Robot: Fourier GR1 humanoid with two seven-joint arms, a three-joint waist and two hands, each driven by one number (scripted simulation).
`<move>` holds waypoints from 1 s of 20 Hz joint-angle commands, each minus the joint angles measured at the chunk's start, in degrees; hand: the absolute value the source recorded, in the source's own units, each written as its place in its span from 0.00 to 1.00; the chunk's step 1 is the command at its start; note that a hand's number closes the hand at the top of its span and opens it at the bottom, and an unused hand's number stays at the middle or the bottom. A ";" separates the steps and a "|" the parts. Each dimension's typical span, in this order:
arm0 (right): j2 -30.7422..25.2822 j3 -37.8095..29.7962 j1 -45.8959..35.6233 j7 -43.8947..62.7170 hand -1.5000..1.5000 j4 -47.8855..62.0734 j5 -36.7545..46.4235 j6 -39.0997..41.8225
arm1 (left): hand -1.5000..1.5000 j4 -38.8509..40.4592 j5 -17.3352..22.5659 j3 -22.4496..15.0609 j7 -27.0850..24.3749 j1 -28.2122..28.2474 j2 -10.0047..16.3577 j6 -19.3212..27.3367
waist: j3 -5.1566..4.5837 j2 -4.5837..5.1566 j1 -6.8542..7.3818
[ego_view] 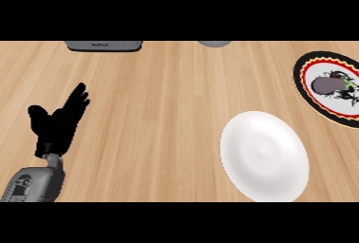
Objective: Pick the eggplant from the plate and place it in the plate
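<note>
Eggplant (326, 85) on patterned plate (303, 88); left hand (56, 126) well apart, fingers (77, 97) straight and spread, empty

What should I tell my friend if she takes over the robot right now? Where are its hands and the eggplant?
Black left hand: open, fingers up, resting at the view's left, holding nothing.
Right hand: not in view.
Small dark purple eggplant: lying on the round patterned plate with a black and red rim, at the view's right edge.
Plain white round plate: nearer the robot, left of the patterned one, nothing on it.
Done: nothing yet; the eggplant is untouched.
Left: grasp the eggplant, lift it, and set it on the white plate.
</note>
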 commanded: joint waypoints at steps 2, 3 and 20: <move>-2.92 -1.14 1.74 0.88 0.00 1.30 -2.75 7.36 | 0.50 3.39 -1.69 -0.72 -3.78 -0.53 -1.51 -0.22 | 0.03 0.26 0.10; -3.81 -1.56 4.01 -2.49 0.00 1.63 -2.90 8.14 | 0.50 -1.27 -0.77 -1.06 -1.08 1.72 -1.93 0.25 | 0.11 0.36 0.78; -8.01 -1.63 10.65 -8.67 0.00 2.60 -3.69 7.33 | 0.50 0.49 -0.66 0.61 -1.89 0.71 -1.32 -1.82 | 0.24 0.69 1.49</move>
